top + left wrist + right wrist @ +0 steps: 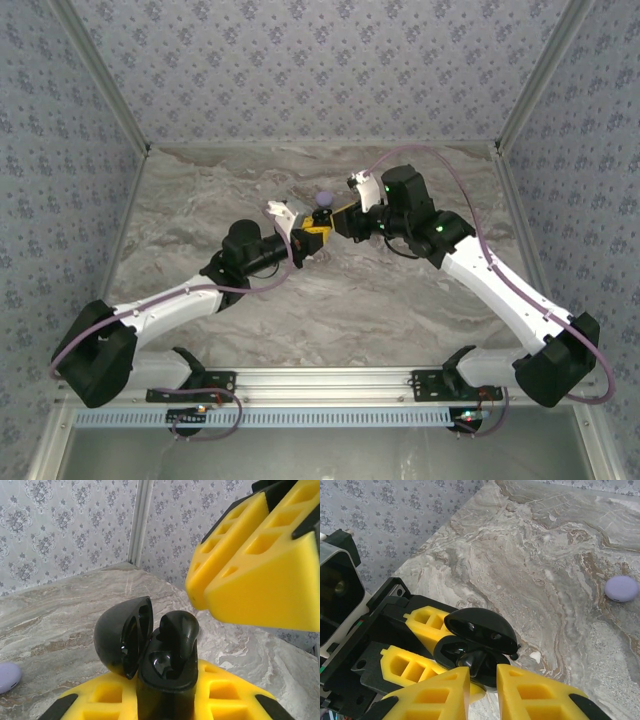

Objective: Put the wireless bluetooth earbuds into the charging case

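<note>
The bench (200, 200) is topped with grey and brown veined marble and is closed in at the far end and on both sides by walls (300, 70) papered in a grey floral print. An aluminium rail (320, 380) is seen along its near edge.

From above, the two arms are seen meeting at the middle of the bench, with the left hand (314, 239) and the right hand (345, 220) just beside each other. A small lilac rounded object (322, 200) lies just beyond them.

The finer detail is given by the wrist views. The left wrist view shows the black charging case (165, 675) pinched upright between the left hand's yellow fingers, its lid (120, 635) swung open to the left. One black earbud (177, 630) is seen standing in the body of the case, beside a glossy hollow. The second earbud cannot be made out.

The right wrist view looks down on the open case, with two dimples shown inside the lid (a detail hidden in the other views). The right hand's fingers (535, 695) are held a little apart just over the case. Part of the case is seen through the gap between them.
</note>
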Available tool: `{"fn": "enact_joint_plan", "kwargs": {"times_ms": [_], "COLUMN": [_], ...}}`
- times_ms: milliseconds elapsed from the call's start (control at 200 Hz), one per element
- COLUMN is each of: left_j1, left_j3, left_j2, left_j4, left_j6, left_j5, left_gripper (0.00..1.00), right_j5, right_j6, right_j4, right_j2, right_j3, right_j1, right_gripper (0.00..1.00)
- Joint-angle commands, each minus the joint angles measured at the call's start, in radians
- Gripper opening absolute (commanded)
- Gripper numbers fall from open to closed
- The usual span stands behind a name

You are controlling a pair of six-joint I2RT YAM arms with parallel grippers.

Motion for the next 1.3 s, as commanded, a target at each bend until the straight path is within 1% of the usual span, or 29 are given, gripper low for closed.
{"fn": "enact_joint_plan", "kwargs": {"times_ms": [0,390,700,870,969,1034,1114,1224,1294], "left_j1": [-0.006,-0.009,-0.008,-0.008,-0.009,-0.009,-0.008,-0.008,-0.009], "left_j3": [0.008,0.008,0.01,0.011,0.011,0.01,0.012,0.014,0.013], "left_j2": [-0.023,-0.033,-0.036,-0.036,-0.039,-0.042,-0.045,-0.053,-0.066], "left_j4": [0.011,0.02,0.022,0.014,0.007,-0.001,-0.036,-0.087,-0.125], "left_j6": [0.023,0.024,0.027,0.025,0.024,0.02,0.015,0.023,0.023], "left_j5": [0.024,0.057,0.082,0.078,0.067,0.048,-0.008,-0.061,-0.097], "left_gripper": [0.2,0.2,0.2,0.2,0.2,0.2,0.2,0.2,0.2], "right_j5": [0.005,0.003,-0.037,-0.046,-0.013,0.013,0.061,0.149,0.229], "right_j6": [-0.004,-0.007,-0.019,-0.03,-0.033,-0.033,-0.03,-0.016,-0.002], "right_j4": [-0.014,-0.02,-0.027,-0.046,-0.06,-0.063,-0.072,-0.074,-0.086], "right_j2": [-0.001,0.023,0.054,0.069,0.066,0.06,0.05,0.027,0.015], "right_j3": [0.001,0.009,0.029,0.048,0.055,0.056,0.055,0.041,0.032], "right_j1": [0.007,0.009,0.015,0.031,0.04,0.044,0.047,0.046,0.043], "right_gripper": [0.23,0.24,0.24,0.24,0.26,0.29,0.31,0.34,0.35]}}
